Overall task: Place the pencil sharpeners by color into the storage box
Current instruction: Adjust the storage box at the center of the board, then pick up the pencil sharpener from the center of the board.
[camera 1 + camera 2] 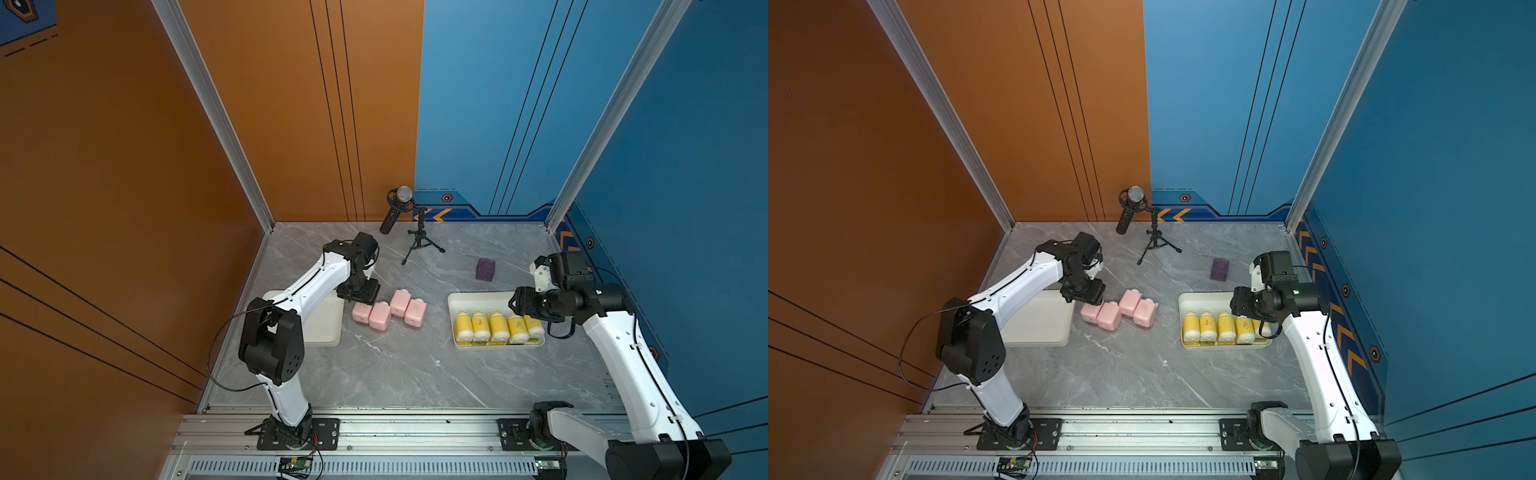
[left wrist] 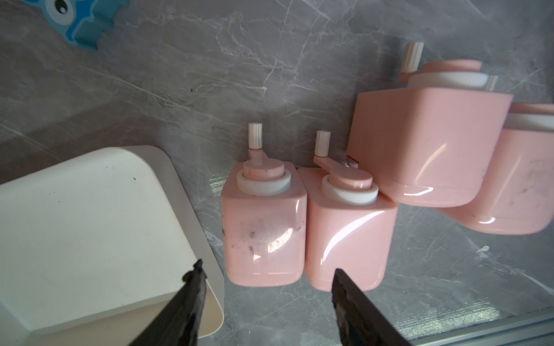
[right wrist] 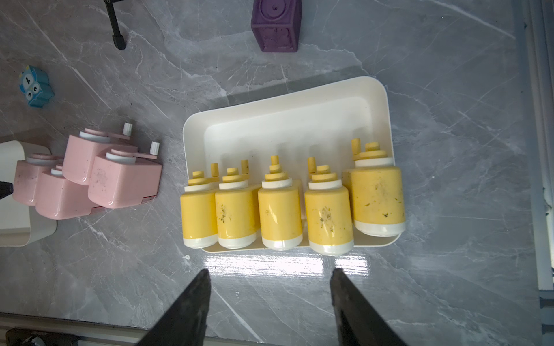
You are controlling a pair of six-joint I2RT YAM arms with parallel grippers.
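A: where are the yellows?
B: all five yellow sharpeners point(image 1: 498, 328) lie in the right storage box point(image 1: 478, 301), one row, side by side, white bases at the rim nearest the rail. In the right wrist view the one at the end sits a bit further back than the other four
A: right gripper?
B: right gripper point(image 3: 270, 269) hangs over that box by the end of the row nearest its own arm, jaws spread, nothing between them
A: pinks?
B: four pink sharpeners point(image 1: 380, 316) on the marble table point(image 1: 415, 374), between the two boxes, outside both. Two touching pairs, one just beside the left storage box point(image 1: 328, 328), the other set slightly further back, toward the middle. Knob ends point at the back wall
A: left gripper holding one?
B: no. left gripper point(image 2: 267, 266) has its jaws apart, gripping nothing. In the wrist view the tips flank the base end of the nearest pink sharpener point(image 2: 263, 227), one finger point(image 2: 192, 293) over the box rim, the other over the neighbour. Can't tell whether the tips touch plastic
A: anything else on the table?
B: purple cube point(image 1: 485, 269) behind the right box, apart from it. Blue cube with cartoon eyes point(image 3: 36, 87) behind the pinks, seen only in the wrist views. Mic on tripod point(image 1: 419, 232) by the back wall
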